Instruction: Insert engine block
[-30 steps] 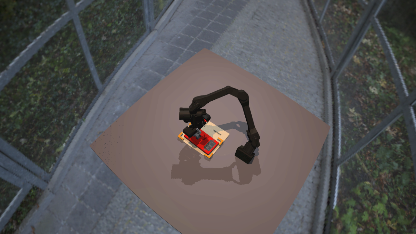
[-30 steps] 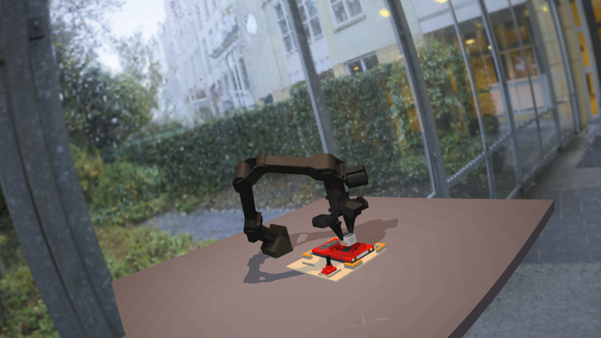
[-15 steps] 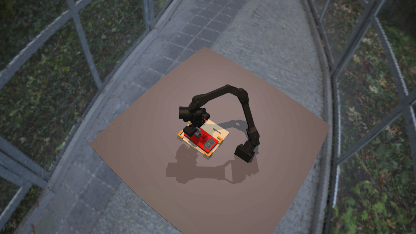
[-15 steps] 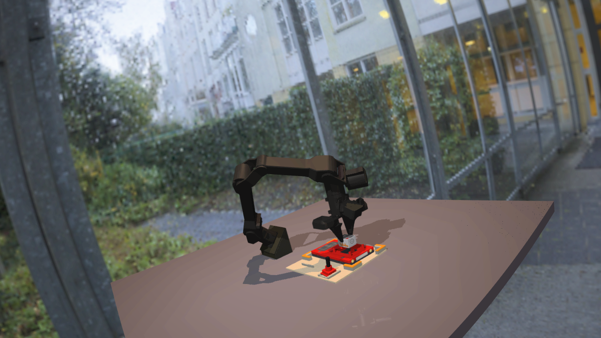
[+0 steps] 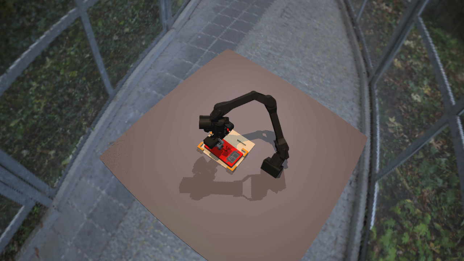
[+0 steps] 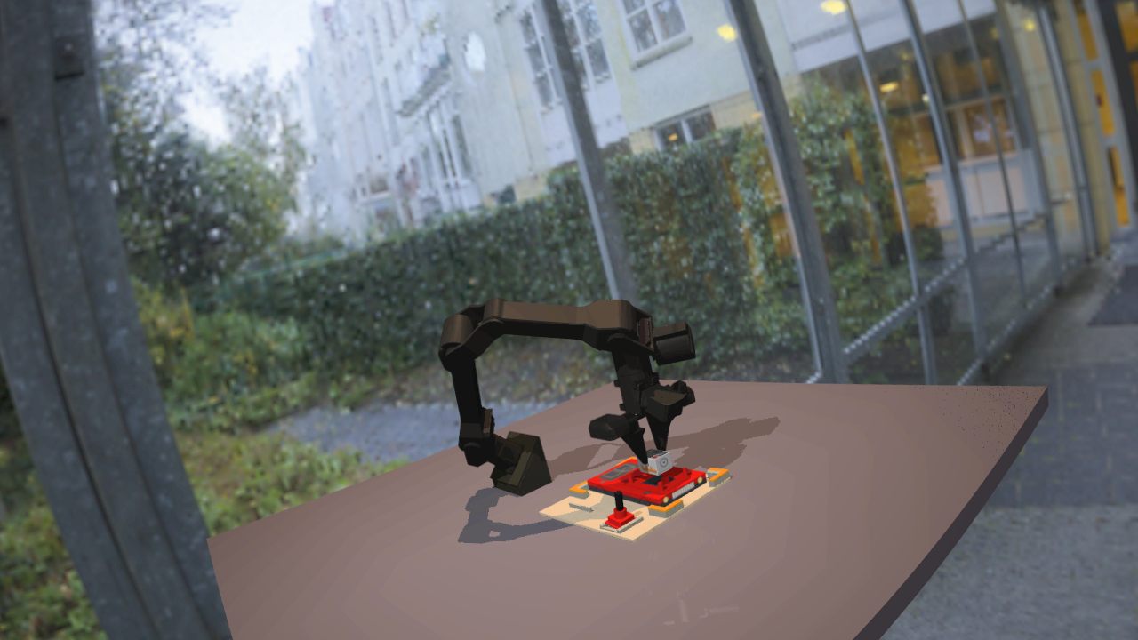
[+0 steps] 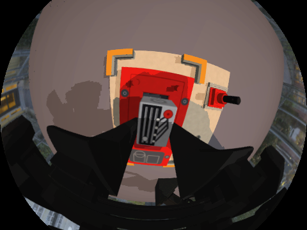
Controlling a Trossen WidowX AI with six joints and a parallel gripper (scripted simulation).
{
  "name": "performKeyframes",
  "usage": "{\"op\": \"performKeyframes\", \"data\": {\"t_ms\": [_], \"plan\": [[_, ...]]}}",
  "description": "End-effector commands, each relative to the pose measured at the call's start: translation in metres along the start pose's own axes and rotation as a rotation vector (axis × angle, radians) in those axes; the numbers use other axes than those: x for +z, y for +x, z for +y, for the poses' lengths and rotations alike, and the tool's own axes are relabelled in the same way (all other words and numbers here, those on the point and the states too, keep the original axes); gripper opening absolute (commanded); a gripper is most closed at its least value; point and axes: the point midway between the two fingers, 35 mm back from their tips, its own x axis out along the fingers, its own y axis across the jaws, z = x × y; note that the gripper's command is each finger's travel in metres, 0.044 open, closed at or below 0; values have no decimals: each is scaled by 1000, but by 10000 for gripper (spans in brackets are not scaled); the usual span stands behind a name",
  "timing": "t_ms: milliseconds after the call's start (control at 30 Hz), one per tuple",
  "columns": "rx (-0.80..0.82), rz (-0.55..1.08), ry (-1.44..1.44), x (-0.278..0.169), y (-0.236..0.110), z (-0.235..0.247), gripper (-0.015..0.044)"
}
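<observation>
While the black arm [image 6: 540,316] arches over the brown tabletop [image 6: 835,493], its fingers are clamped on the grey engine block [image 7: 153,121], one finger on either side; that block sits at the red car body [image 6: 645,482], standing proud of its top; the body lies on a tan board [image 5: 241,140] with orange corner brackets [image 7: 116,56]; a red-based peg [image 7: 222,99] stands beside it.
</observation>
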Motion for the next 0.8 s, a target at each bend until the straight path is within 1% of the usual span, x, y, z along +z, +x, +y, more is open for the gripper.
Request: {"op": "performKeyframes", "data": {"t_ms": [0, 400, 600, 767], "plan": [[5, 3, 17, -1, 0, 1, 159], [5, 3, 17, -1, 0, 1, 159], [5, 3, -60, -2, 0, 1, 159], [5, 3, -65, -2, 0, 2, 159]]}}
